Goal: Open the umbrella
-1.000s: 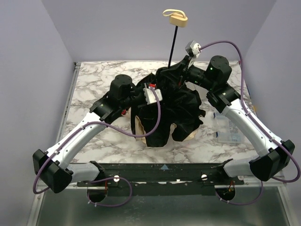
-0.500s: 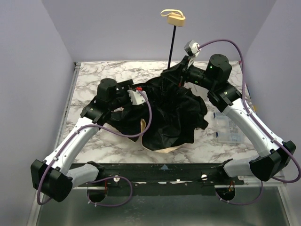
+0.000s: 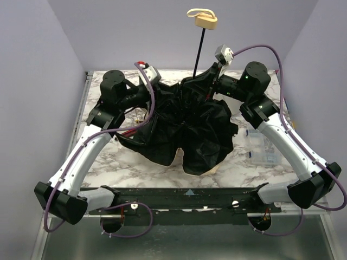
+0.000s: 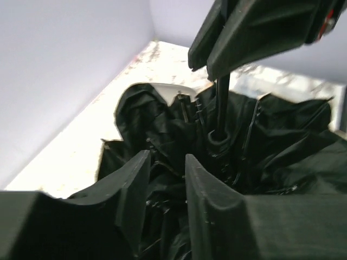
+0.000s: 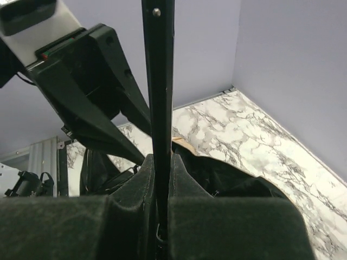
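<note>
The umbrella lies upside down on the marble table, its black lining and ribs spread out and a strip of beige fabric showing at the near edge. Its slim black shaft rises to the beige handle knob. My right gripper is shut on the shaft low down, the fingers pressed on both sides. My left gripper reaches into the canopy from the back left. In the left wrist view its fingers stand narrowly apart with black folds bunched between them.
A red-handled tool pokes out from under the canopy's left edge. A clear plastic box sits at the table's right side. Purple walls close in the back and both sides. The two grippers face each other closely across the shaft.
My left arm has swung from the table's middle to the back left, and the canopy has spread wider and flatter to the left. The right gripper still holds the shaft.
</note>
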